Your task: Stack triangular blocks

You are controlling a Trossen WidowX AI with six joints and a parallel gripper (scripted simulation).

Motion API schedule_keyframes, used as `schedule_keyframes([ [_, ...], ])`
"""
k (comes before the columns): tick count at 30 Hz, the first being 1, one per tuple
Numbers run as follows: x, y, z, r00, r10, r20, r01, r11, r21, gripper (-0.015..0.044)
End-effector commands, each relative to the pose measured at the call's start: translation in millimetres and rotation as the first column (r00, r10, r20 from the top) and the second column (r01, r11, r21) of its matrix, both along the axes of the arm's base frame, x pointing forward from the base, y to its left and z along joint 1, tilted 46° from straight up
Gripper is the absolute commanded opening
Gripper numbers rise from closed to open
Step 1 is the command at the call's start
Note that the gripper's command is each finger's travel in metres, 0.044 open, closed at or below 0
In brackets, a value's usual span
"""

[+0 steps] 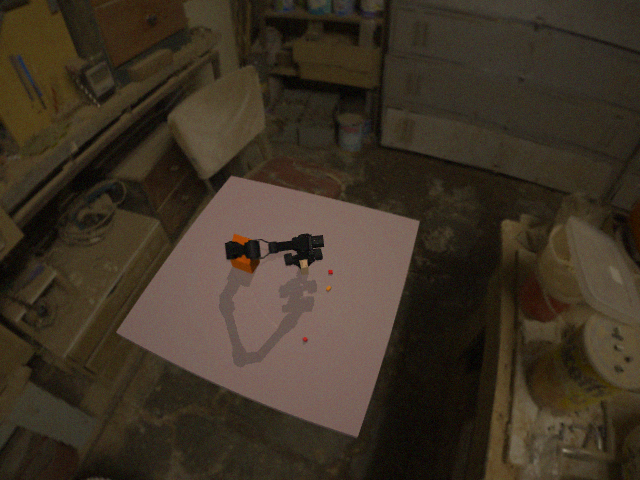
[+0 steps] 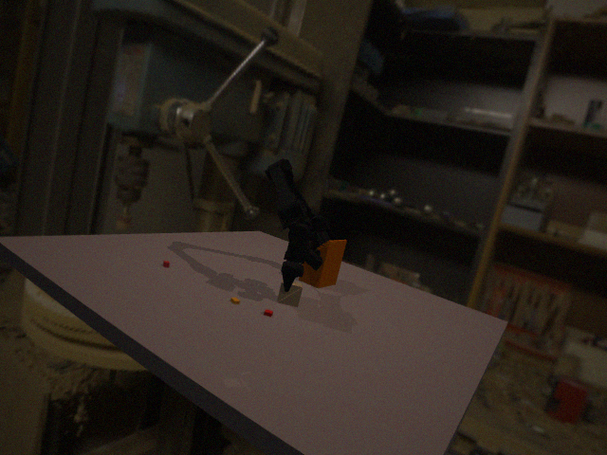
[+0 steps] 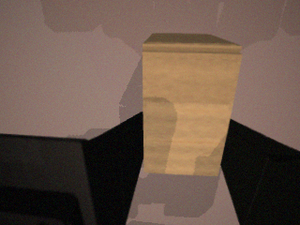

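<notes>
My gripper (image 1: 303,261) (image 2: 289,288) (image 3: 180,120) is shut on the upper triangular block (image 2: 283,294) (image 3: 187,84), with a finger on each side of it. This pale wooden block shows a broad, roughly level top in the wrist view. The lower triangular block (image 2: 294,300) (image 3: 185,38) is under it, sloped face towards sloped face. In the exterior view the two form a nearly square outline with a thin diagonal line between them. In the wrist view the lower block shows only past the upper block's far edge. Whether the slopes fully touch cannot be told.
A small red piece (image 1: 330,271) (image 2: 267,313) and a small orange piece (image 1: 328,288) (image 2: 235,300) lie near the blocks. Another red piece (image 1: 305,339) (image 2: 166,263) lies farther off. A large orange block (image 1: 245,262) (image 2: 331,264) is the arm's base.
</notes>
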State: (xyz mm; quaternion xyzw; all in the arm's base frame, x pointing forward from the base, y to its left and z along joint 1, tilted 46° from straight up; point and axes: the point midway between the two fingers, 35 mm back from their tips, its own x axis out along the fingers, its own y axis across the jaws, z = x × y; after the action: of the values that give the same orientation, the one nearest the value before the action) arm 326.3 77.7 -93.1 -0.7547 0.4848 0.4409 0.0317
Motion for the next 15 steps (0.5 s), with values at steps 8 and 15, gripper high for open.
schedule_keyframes([
  [8,0.3,-0.9,-0.6,1.000,0.006,-0.001,-0.006,1.000,-0.005,0.0000],
  [15,0.2,-1.4,-1.5,1.000,0.006,-0.001,-0.006,1.000,-0.004,0.0000],
])
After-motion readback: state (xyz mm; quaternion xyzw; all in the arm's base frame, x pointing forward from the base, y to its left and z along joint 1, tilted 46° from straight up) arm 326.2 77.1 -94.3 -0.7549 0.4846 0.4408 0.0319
